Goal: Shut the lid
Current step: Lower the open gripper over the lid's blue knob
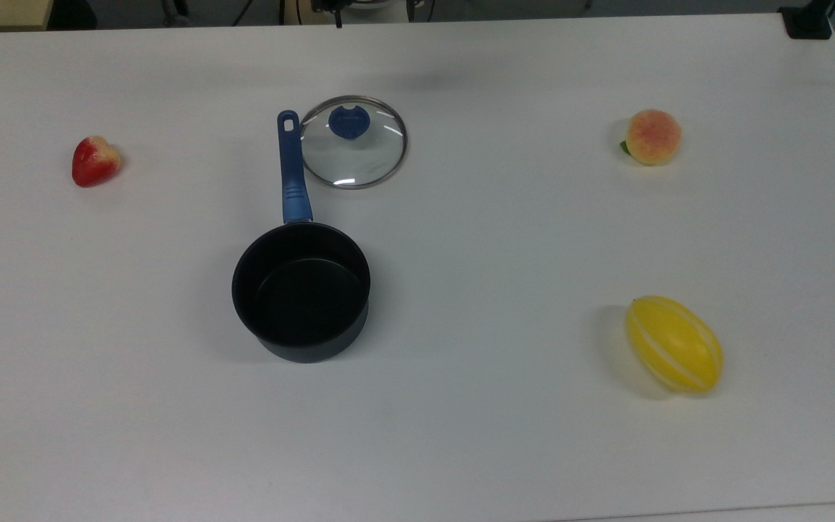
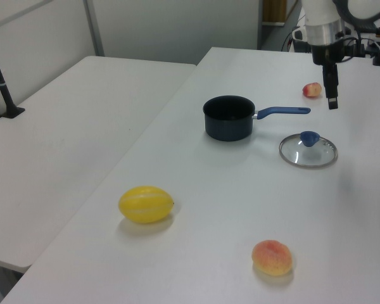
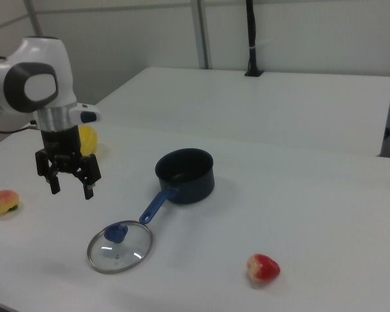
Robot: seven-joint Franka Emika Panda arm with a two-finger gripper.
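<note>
The round glass lid (image 1: 354,154) with its blue knob (image 1: 349,122) lies flat on the white table, just right of the saucepan's blue handle (image 1: 290,167) in the top view. The black saucepan (image 1: 301,290) stands uncovered and empty. In the right view my gripper (image 3: 71,190) hangs open above the table, up and to the left of the lid (image 3: 120,248), with nothing between its fingers. In the left view the gripper (image 2: 332,101) hovers above and slightly beyond the lid (image 2: 308,152), to the right of the saucepan (image 2: 228,118).
A red strawberry (image 1: 95,160) lies at the top view's left. A peach (image 1: 652,136) and a yellow melon (image 1: 673,344) lie at the top view's right. A second white table (image 2: 63,126) adjoins on the left view's left.
</note>
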